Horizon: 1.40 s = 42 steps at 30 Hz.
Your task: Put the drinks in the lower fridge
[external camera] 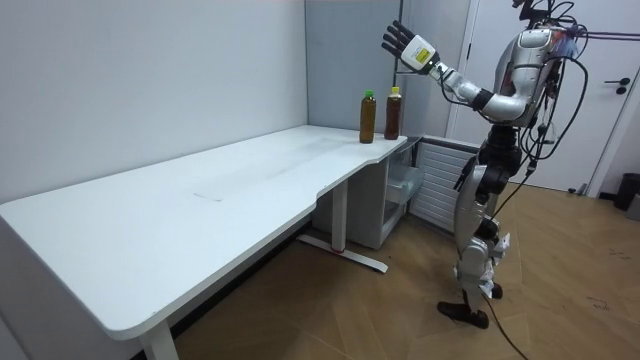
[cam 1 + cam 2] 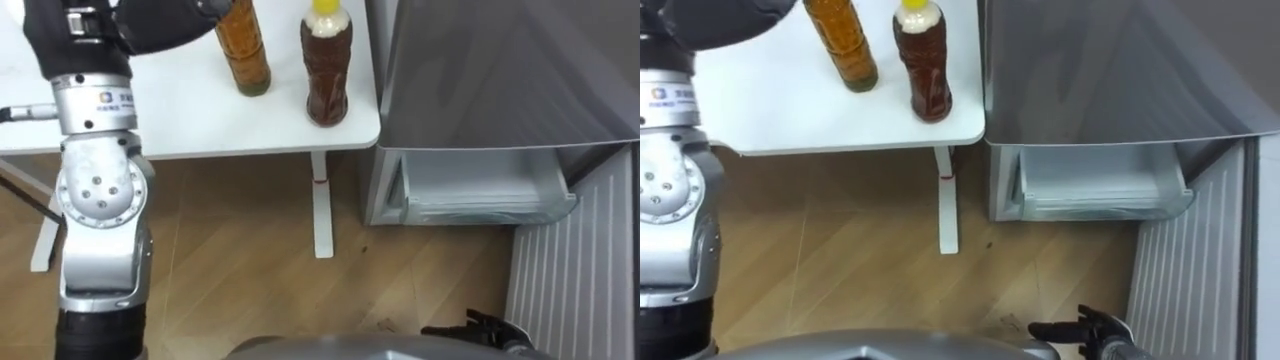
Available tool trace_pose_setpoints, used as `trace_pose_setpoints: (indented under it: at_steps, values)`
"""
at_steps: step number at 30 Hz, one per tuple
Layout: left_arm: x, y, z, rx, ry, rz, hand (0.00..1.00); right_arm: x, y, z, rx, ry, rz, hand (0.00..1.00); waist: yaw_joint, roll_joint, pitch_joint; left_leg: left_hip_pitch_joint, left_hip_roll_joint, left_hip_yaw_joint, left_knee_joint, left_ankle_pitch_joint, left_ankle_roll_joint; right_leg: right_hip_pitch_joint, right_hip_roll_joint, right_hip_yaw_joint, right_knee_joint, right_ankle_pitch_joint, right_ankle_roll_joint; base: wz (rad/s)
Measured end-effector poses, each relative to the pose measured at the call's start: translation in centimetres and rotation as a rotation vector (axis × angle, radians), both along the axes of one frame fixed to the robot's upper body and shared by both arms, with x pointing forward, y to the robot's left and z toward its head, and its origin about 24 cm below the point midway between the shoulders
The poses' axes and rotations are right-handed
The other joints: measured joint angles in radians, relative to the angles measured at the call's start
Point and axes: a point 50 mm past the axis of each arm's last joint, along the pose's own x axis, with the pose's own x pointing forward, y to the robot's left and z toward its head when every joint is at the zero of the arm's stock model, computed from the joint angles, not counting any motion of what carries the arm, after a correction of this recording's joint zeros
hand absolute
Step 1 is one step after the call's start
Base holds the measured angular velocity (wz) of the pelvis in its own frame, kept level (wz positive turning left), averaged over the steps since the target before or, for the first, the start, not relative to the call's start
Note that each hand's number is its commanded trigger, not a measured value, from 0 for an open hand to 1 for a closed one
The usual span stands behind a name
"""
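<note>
left robot hand (image 1: pixel 398 42) open, raised upper frame | brown bottle (image 2: pixel 327 70), amber bottle (image 2: pixel 243 50) on counter (image 2: pixel 200 120) | likely full, stiff, slick | grasp mid-body

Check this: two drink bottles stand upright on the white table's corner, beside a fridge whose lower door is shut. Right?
Not quite. The lower door stands open, baring a clear drawer, as the left eye view shows. The amber bottle and the yellow-capped bottle do stand upright on the table's corner beside the fridge.
</note>
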Motion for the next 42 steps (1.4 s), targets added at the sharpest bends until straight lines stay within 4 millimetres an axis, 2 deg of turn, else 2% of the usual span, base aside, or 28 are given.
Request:
trace_pose_setpoints:
  at_steps: [8,21,29,42]
  values:
    - [0.4,-1.3,0.1,0.026,0.037,-0.180,0.00,0.3,0.2,0.0,0.004,-0.008,0.001,0.00,-0.024,-0.002,0.0011,0.002,0.001,0.020,0.000,0.000,0.000,0.000,0.000,0.020,0.000,0.000,0.000,-0.05]
    - [0.6,-2.8,-0.6,0.042,0.108,-0.322,0.00,0.4,0.4,-0.1,0.009,-0.009,-0.004,0.00,-0.025,-0.010,0.0066,0.008,0.002,0.029,-0.008,0.000,0.000,-0.001,0.000,0.036,0.000,0.001,-0.001,-0.01]
    - [0.8,-3.4,-1.3,0.017,0.162,-0.355,0.00,0.3,0.5,-0.1,0.010,0.001,-0.022,0.00,-0.024,-0.010,0.0067,0.007,0.003,0.030,-0.012,0.000,0.000,-0.013,0.001,0.044,0.001,0.001,-0.001,-0.01]
    - [1.7,-3.5,-3.7,-0.021,0.312,-0.353,0.00,0.2,0.6,-0.2,0.013,0.018,-0.009,0.00,-0.019,-0.015,0.0074,0.012,0.005,0.045,-0.018,0.000,0.000,-0.014,0.002,0.048,0.002,0.001,-0.001,-0.01]
